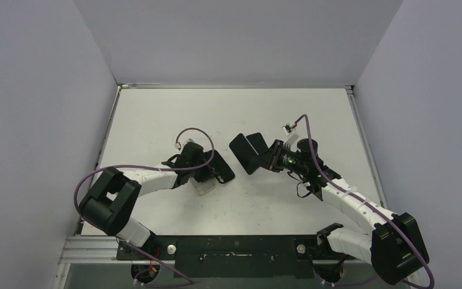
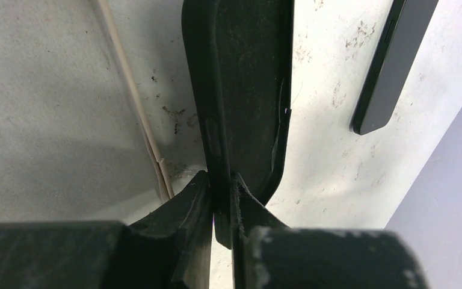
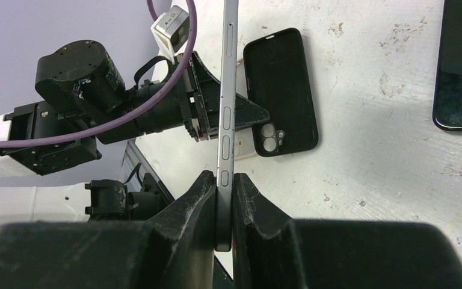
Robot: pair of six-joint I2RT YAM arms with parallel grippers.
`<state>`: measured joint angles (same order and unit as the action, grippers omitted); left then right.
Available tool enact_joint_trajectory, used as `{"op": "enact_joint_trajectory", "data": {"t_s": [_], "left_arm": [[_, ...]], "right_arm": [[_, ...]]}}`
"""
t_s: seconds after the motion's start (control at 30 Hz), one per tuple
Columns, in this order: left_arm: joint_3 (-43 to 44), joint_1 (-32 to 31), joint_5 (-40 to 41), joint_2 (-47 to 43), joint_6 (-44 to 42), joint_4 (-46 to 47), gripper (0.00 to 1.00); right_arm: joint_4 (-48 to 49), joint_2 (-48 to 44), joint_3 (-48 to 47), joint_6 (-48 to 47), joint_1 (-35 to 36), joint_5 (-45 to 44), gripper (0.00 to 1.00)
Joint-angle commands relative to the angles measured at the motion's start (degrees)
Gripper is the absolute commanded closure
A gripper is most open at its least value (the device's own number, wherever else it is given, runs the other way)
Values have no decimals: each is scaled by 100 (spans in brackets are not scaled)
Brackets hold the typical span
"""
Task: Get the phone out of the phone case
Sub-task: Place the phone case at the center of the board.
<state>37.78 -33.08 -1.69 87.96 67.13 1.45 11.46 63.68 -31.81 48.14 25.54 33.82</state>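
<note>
My right claw [image 3: 224, 183] pinches the phone [image 3: 228, 90] by its thin edge; it is out of the phone case [image 2: 246, 78]; my left claw [image 2: 221, 195] pinches that case; I'd lay the phone down flat, slowly.

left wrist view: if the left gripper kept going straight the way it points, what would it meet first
Beyond the phone case that the left gripper pinches, probably just bare table; the dark phone lies right of that line, though depth is unclear.
</note>
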Motion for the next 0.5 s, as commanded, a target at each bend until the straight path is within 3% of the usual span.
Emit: {"op": "enact_joint_trajectory", "data": {"t_s": [0.0, 0.2, 0.47], "left_arm": [[167, -31, 383, -152, 123, -122, 87], [217, -67, 572, -310, 118, -431, 72], [394, -74, 655, -599, 16, -706, 62]], "right_arm": [[453, 7, -45, -128, -24, 11, 100], [403, 119, -96, -238, -23, -9, 100], [425, 340, -97, -529, -19, -406, 100]]}}
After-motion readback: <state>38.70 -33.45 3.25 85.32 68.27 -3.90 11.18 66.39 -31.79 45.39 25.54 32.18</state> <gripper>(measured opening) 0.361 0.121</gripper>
